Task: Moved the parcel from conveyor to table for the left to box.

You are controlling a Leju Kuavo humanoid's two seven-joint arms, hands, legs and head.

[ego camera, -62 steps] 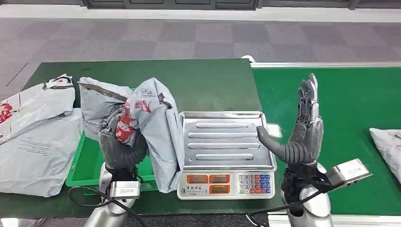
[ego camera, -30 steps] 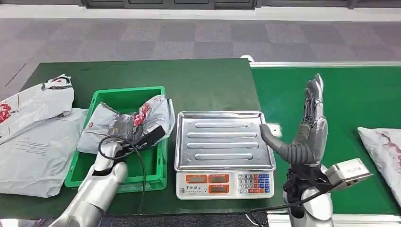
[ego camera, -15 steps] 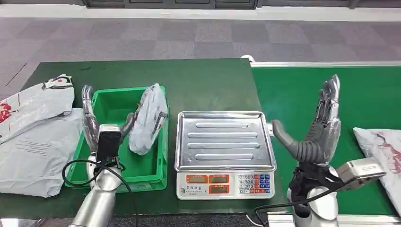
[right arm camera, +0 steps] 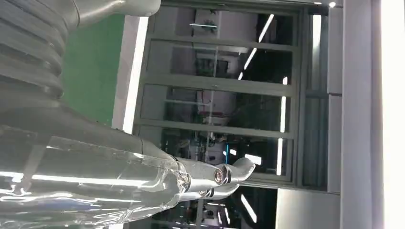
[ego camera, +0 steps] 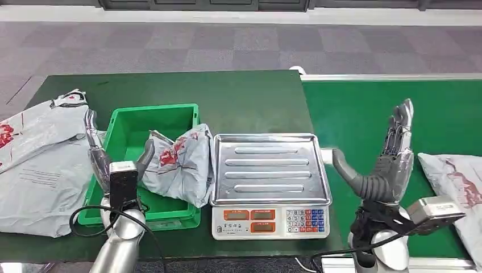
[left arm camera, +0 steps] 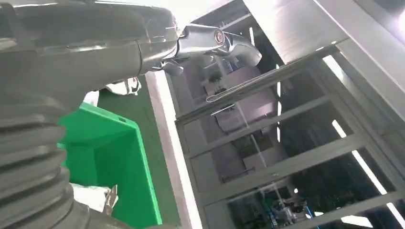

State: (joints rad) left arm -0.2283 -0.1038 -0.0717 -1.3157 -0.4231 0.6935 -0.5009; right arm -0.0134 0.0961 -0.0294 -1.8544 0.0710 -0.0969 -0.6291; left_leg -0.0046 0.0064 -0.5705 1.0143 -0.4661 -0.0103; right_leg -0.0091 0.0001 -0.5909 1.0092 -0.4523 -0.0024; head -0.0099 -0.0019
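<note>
A crumpled grey parcel (ego camera: 179,164) with red print lies in the green box (ego camera: 148,115), leaning against its right wall. My left hand (ego camera: 108,162) stands upright at the box's left wall, fingers spread, holding nothing; its thumb is just left of the parcel. My right hand (ego camera: 383,162) is raised over the green conveyor (ego camera: 364,108), fingers straight up and thumb out, empty. Another grey parcel (ego camera: 457,185) with red print lies on the conveyor just right of that hand. In the left wrist view the green box (left arm camera: 122,162) shows beside the grey hand (left arm camera: 57,86).
A metal-topped scale (ego camera: 268,170) with a keypad stands between the box and the conveyor. Several flat grey mailers (ego camera: 40,159) lie on the green table (ego camera: 244,96) left of the box. Grey tiled floor lies beyond the table.
My left hand has let go of the parcel, which has dropped and slumped into the box. The right hand drifted slightly right. The parcel on the conveyor has moved further left.
</note>
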